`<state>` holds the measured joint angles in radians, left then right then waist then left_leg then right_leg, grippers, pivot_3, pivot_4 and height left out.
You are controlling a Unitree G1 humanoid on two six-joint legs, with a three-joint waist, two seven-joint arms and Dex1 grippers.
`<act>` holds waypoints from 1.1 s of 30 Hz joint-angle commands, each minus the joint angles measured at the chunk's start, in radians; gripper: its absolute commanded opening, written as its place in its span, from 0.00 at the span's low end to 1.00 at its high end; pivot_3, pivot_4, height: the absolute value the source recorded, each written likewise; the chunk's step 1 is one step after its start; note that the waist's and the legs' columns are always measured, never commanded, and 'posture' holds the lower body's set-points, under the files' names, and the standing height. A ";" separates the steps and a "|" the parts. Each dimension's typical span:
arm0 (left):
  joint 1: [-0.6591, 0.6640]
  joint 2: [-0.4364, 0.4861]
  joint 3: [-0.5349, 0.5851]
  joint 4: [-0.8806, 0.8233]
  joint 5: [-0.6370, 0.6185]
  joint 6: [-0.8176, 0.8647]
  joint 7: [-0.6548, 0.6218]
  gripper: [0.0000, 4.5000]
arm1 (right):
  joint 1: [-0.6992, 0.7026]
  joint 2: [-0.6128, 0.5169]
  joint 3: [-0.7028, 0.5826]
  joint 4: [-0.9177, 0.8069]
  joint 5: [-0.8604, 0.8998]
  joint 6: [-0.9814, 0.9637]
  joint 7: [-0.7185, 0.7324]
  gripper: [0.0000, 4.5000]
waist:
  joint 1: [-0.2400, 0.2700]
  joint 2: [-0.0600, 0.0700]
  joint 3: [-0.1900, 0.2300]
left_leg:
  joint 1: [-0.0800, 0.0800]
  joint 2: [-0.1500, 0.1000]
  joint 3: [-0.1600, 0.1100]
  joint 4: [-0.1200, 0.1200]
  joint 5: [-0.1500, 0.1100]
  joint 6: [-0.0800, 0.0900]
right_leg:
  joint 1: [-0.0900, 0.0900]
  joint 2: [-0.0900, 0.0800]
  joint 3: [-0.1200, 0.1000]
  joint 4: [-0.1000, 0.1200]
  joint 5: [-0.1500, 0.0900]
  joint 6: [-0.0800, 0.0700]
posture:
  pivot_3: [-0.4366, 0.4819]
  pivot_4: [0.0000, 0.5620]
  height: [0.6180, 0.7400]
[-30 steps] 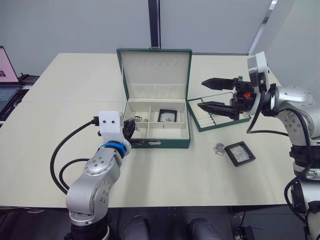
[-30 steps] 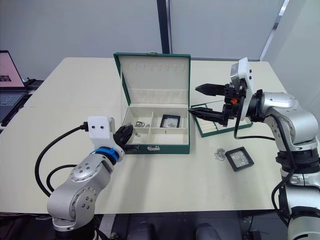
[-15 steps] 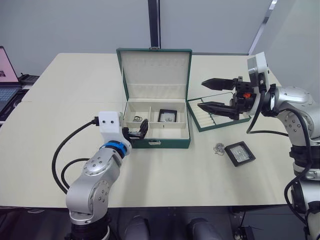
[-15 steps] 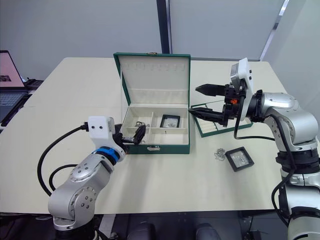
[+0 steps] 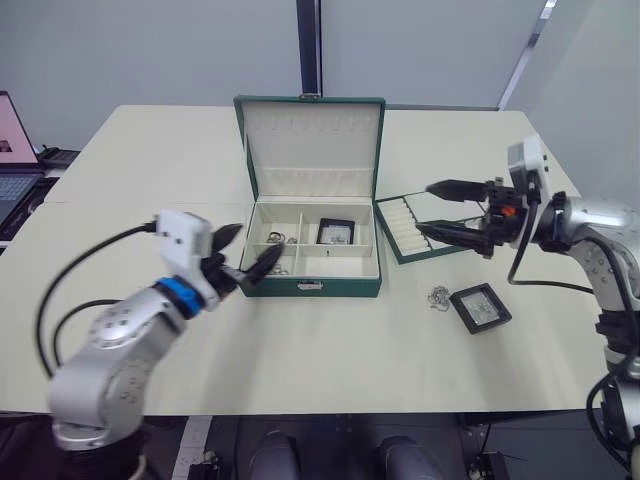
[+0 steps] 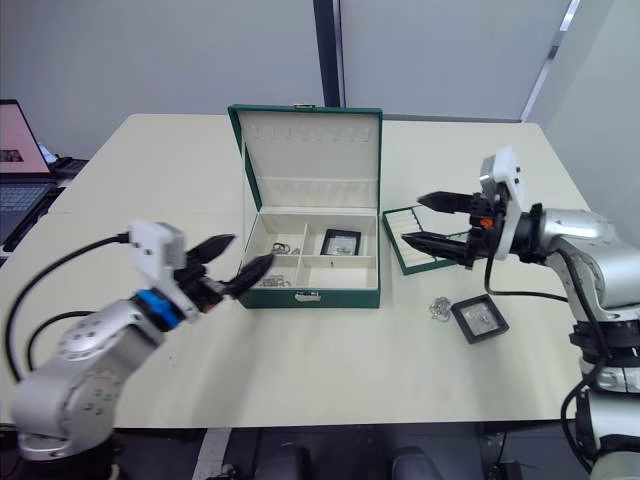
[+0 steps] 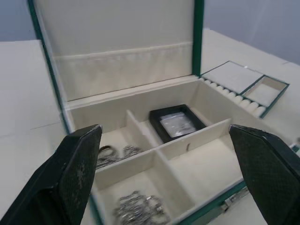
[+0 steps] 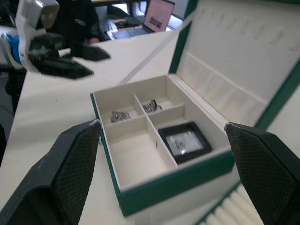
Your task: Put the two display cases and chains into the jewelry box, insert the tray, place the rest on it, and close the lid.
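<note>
- The jewelry box (image 5: 330, 287) has a dark green, slightly glossy outside with a small metal clasp (image 5: 308, 285) on the front wall.
- Its lining (image 7: 140, 117) is cream, matt and soft-looking, like cloth or suede; the lid (image 5: 312, 140) carries the same matt cream inside.
- The chains (image 7: 140, 211) in the box are fine shiny silver metal links.
- The display case (image 7: 177, 123) inside has a matt black frame and a clear glossy face.
- The second display case (image 5: 480, 307) on the table looks the same, with another silvery chain (image 5: 438, 296) beside it.
- The tray (image 5: 400, 232) has a green rim and cream ridged padding.
- The table (image 5: 330, 350) is smooth, matt, pale beige.
- The gripper fingers (image 7: 77, 173) are black with a fine woven texture.
</note>
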<state>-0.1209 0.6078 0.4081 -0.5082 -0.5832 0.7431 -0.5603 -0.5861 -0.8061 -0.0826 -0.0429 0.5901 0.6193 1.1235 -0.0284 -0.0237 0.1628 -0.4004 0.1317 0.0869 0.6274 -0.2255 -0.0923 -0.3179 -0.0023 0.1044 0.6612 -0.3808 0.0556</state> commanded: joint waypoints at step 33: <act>0.087 0.322 0.213 0.673 0.116 -0.468 -0.399 0.99 | 0.359 -0.099 -0.254 0.321 -0.142 -0.319 -0.028 1.00 | -0.003 0.001 0.001 | 0.001 0.001 0.002 -0.001 0.000 0.000 | -0.001 0.000 0.000 0.002 0.000 0.000 | 0.48 0.27 1.00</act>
<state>-0.0221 0.9259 0.6162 0.1886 -0.4608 0.2795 -0.9702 -0.2059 -0.8970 -0.3285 0.2912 0.4499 0.3162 1.0896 -0.0314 -0.0222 0.1639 -0.3998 0.1322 0.0886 0.6268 -0.2258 -0.0921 -0.3188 -0.0025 0.1041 0.6630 -0.3809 0.0553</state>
